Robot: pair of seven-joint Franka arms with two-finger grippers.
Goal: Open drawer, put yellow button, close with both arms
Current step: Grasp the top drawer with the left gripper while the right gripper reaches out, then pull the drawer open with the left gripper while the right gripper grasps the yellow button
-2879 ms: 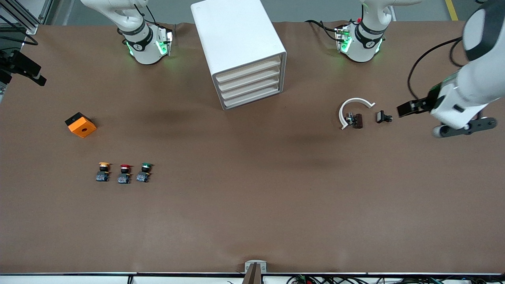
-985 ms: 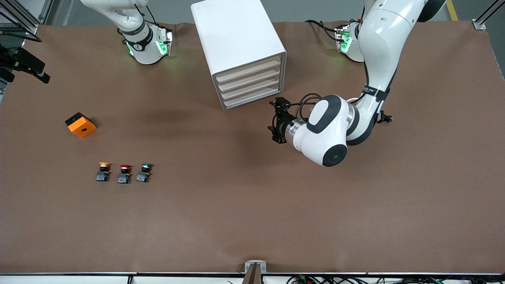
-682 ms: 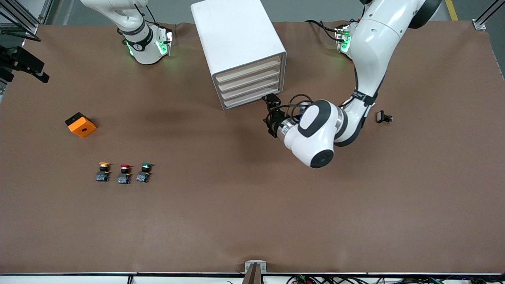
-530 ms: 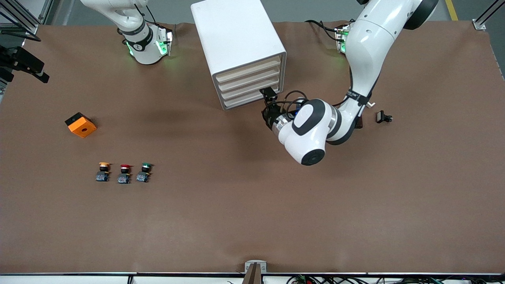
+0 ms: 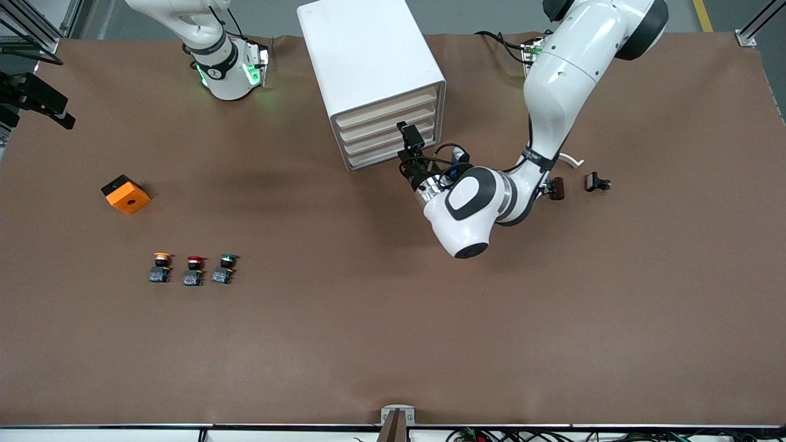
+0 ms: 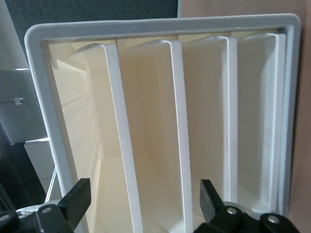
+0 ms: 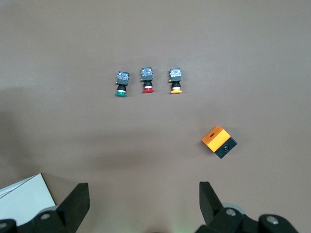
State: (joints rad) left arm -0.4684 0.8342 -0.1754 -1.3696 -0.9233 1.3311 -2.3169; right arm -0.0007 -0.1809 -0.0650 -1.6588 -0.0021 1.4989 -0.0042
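cabinet (image 6: 43, 97): lower end cut off in left wrist view | white curved piece (image 5: 571, 159): mostly hidden by left arm

From my console the table (image 5: 368, 319) was plain brown. The cabinet (image 5: 362, 55) was white, its drawer (image 5: 387, 112) fronts cream. The buttons wore a yellow-orange cap (image 5: 161, 256), a red cap (image 5: 194, 259) and a green cap (image 5: 228, 256) on blue-grey bases. The block (image 5: 126, 195) was orange and black, the arms (image 5: 552, 92) glossy white with dark joints.
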